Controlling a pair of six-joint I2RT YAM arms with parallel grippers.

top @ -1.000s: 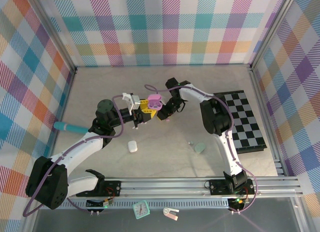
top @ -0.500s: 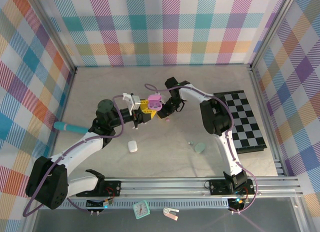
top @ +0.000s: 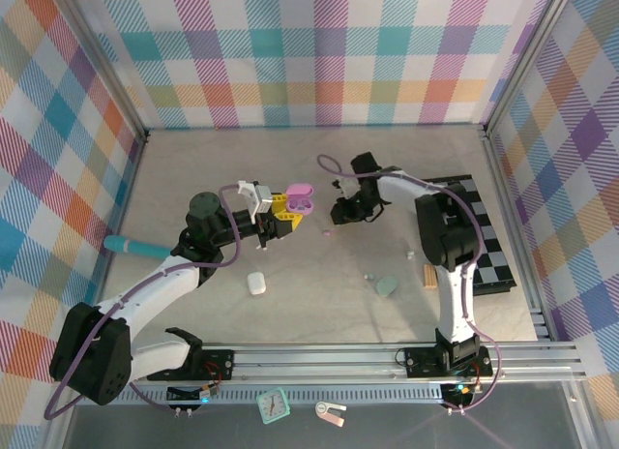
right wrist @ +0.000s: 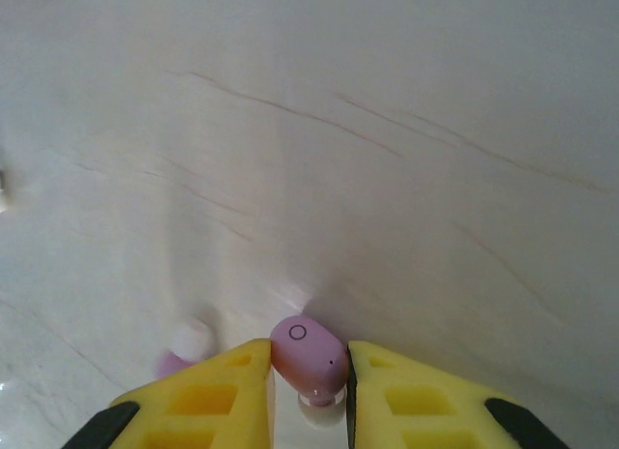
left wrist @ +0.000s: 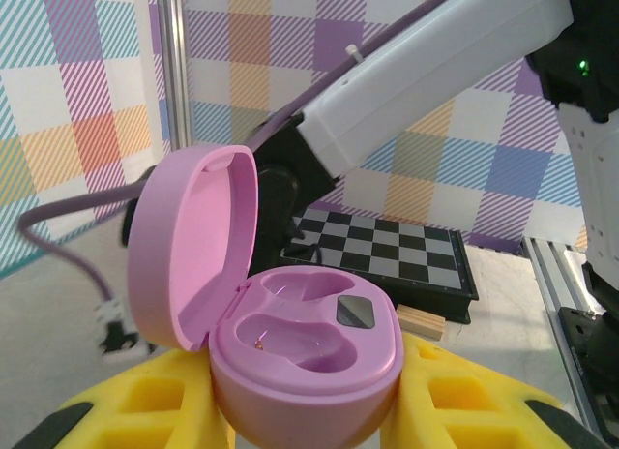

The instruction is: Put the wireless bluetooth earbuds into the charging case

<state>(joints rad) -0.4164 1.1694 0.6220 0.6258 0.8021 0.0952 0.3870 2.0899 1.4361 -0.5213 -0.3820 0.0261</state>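
My left gripper (top: 283,211) is shut on the pink charging case (top: 301,198), which it holds off the table with the lid open. From the left wrist, the charging case (left wrist: 302,357) sits between my yellow fingers (left wrist: 126,410) and both of its sockets are empty. To its right, my right gripper (top: 339,214) is low over the table. In the right wrist view that gripper (right wrist: 309,376) is part open around a pink earbud (right wrist: 308,357). A second pink earbud (right wrist: 184,347) lies on the table just left of those fingers, and it also shows from above as a pink earbud (top: 327,233).
A chessboard (top: 481,231) lies at the right with a small wooden block (top: 428,275) by its near corner. A white case (top: 255,284), a pale green case (top: 387,286) and a tiny earbud (top: 368,276) lie on the near table. A teal-handled tool (top: 131,244) lies at the left.
My right gripper has pulled away from the pink case to the right and partly closed around a pink earbud. A second pink earbud now lies on the table. The left arm has held still.
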